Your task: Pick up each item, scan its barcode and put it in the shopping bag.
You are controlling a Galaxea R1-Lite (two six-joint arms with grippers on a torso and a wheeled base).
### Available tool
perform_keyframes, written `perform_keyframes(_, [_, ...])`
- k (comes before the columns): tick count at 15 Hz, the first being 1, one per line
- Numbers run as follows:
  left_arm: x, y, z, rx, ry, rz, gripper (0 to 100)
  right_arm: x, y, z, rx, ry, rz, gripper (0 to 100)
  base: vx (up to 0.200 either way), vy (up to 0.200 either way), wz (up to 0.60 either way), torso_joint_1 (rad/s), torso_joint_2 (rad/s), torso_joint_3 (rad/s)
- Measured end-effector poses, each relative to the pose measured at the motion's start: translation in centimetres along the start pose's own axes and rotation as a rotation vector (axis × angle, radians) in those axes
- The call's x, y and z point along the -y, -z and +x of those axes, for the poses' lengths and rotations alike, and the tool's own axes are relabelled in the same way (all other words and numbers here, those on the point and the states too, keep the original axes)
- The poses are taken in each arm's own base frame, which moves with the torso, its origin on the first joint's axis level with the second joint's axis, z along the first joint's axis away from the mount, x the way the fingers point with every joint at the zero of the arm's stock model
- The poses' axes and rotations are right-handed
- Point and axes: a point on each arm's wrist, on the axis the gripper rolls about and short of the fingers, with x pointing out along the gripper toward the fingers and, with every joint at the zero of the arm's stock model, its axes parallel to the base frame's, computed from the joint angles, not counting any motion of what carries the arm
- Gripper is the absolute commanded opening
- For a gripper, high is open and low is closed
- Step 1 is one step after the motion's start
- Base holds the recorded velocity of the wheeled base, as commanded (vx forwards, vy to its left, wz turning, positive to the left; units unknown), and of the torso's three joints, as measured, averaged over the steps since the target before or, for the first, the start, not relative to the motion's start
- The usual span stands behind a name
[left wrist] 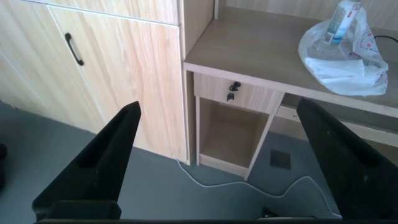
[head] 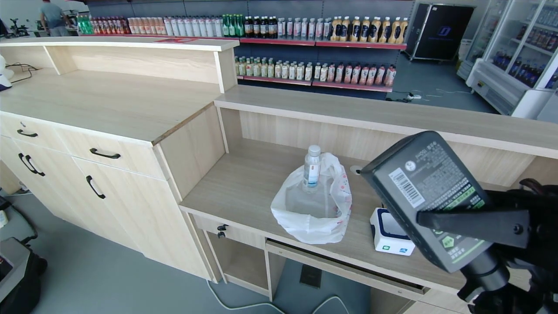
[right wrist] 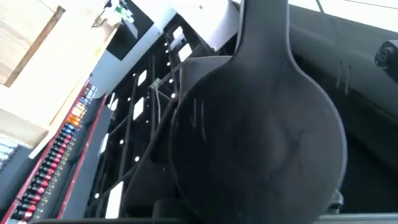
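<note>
Taking up most of the scene is the pale wooden counter (head: 244, 183), stepped down on the robot's right to a lower desk. Next biggest is the dark grey package (head: 427, 183), held up in the air close to the head camera by the right gripper (head: 462, 226). Its fingers are clamped across the package's lower end, so that end is partly covered. The long axis runs diagonally, with the free end angled toward the robot's left and the printed side facing up at the camera. In the right wrist view a dark rounded shape sits up close, can't tell what it is. The left gripper (left wrist: 217, 168) is held up above desk height in front of the cabinets, fingers spread wide, nothing in them. The white shopping bag (head: 314, 213) sits open on the desk. The white scanner (head: 390, 237) just beside it is half hidden behind the package, and a clear bottle (head: 311, 168) stands upright in the bag. Smallest bit: a white barcode sticker (head: 406, 187) on the package, with print around it too tiny to read.
</note>
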Motion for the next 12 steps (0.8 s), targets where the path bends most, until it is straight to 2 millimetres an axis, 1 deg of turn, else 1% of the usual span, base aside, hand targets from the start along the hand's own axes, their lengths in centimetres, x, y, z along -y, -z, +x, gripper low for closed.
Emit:
perform_keyframes(3, [0.0, 0.0, 0.0, 0.000, 0.000, 0.000, 100, 0.4, 0.0, 0.7, 0.015, 0.036, 0.036, 0, 0.000, 0.000, 0.00, 0.000, 0.00, 0.000])
perform_keyframes(7, [0.0, 0.0, 0.0, 0.000, 0.000, 0.000, 100, 0.5, -0.4, 1.0, 0.033, 0.048, 0.081, 0, 0.000, 0.000, 0.00, 0.000, 0.00, 0.000])
perform_keyframes(12, [0.0, 0.0, 0.0, 0.000, 0.000, 0.000, 100, 1.3, -0.6, 1.3, 0.046, 0.082, 0.093, 0, 0.000, 0.000, 0.00, 0.000, 0.00, 0.000])
